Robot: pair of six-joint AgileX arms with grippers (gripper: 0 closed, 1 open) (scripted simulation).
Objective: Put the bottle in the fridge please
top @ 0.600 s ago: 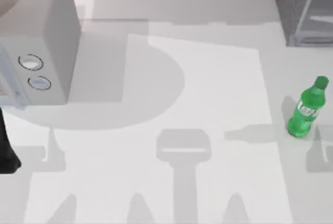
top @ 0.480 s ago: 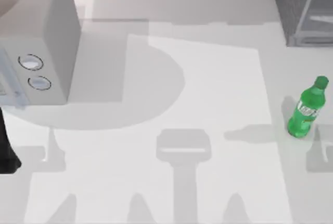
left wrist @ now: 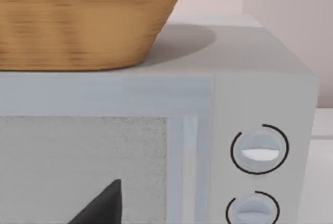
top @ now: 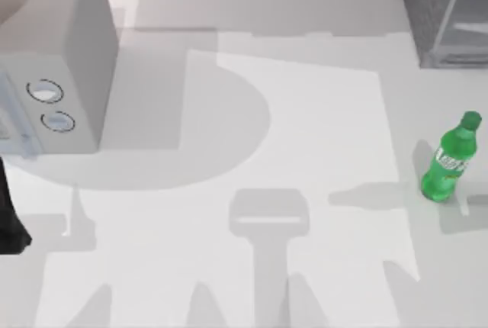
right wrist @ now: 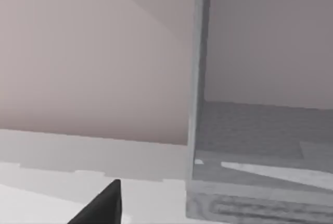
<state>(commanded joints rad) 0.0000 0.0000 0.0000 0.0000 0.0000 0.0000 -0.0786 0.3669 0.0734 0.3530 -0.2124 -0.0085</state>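
The green bottle [top: 449, 159] stands upright near the table's right edge, with nothing holding it. The fridge [top: 440, 9] is at the back right corner, behind the bottle and apart from it. In the right wrist view the fridge's grey frame [right wrist: 196, 78] and pale inside face the camera, and a dark tip of my right gripper [right wrist: 101, 207] pokes in at the picture's edge. A dark tip of my left gripper [left wrist: 100, 208] hangs in front of the box with two dials. Part of my left arm [top: 9, 217] is at the table's left edge.
A pale grey box with two round dials [top: 57, 61] stands at the back left, with a woven basket [left wrist: 78, 21] on top of it. Shadows of the arms fall across the white table [top: 252, 114] between the box and the bottle.
The shadows at the table's front right have shifted to the left. The bottle has not moved, and the left arm stays where it was.
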